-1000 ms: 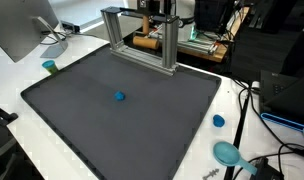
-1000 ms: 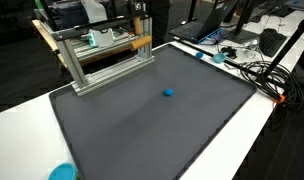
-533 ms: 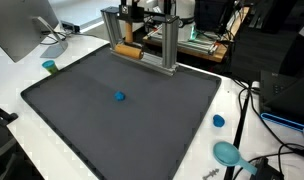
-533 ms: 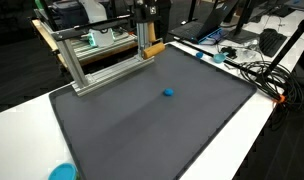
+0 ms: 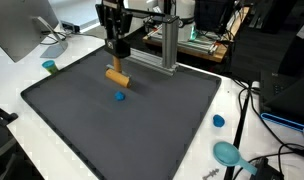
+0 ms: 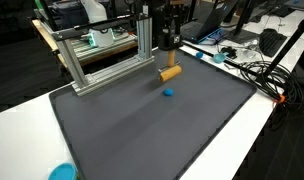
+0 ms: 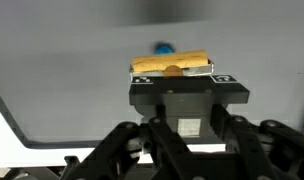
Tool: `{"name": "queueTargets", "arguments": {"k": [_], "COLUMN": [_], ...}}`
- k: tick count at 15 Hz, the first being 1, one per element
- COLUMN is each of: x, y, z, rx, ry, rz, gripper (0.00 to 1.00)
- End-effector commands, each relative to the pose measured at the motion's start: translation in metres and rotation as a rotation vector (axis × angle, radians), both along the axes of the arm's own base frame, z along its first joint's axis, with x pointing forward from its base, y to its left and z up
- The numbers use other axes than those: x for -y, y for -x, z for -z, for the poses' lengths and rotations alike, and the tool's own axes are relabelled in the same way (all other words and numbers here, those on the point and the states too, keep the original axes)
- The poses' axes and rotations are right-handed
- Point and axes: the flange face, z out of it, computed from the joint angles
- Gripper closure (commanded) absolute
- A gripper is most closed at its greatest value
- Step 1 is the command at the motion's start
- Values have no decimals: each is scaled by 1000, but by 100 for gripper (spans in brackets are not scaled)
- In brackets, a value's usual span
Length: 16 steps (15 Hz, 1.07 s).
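Claw (image 5: 116, 69): pinching the wooden cylinder (image 5: 117, 77) by its handle, held level above the dark mat (image 5: 87, 125).
Cylinder (image 7: 172, 64): seen from the wrist, crosswise beyond both fingertips.
Blue ball (image 5: 119, 97): on the mat, just beyond the cylinder, apart from it.
Metal frame (image 5: 172, 45): stands close behind the arm, at the mat's far edge.
Blue lid (image 5: 219, 121): off the mat, well apart.

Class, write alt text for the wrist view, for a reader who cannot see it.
The gripper holds a tan roller by its handle, above a dark grey mat. A small blue object lies on the mat just beyond the roller.
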Motion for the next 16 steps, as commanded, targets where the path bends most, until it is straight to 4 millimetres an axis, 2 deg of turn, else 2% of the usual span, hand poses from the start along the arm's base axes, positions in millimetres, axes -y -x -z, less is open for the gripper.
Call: {"name": "queueTargets", "arguments": {"k": [1, 2, 3, 9, 12, 16], "x": [1, 2, 3, 26, 26, 23], "y": [-8, -13, -15, -12, -8, -1], "z": [5, 7, 6, 18, 21, 36], "rx": [-9, -13, -15, 12, 22, 16], "ry": [-2, -2, -2, -29, -43, -35], "rz": [8, 13, 16, 79, 84, 87], "gripper": [54, 54, 79, 79, 79, 79]}}
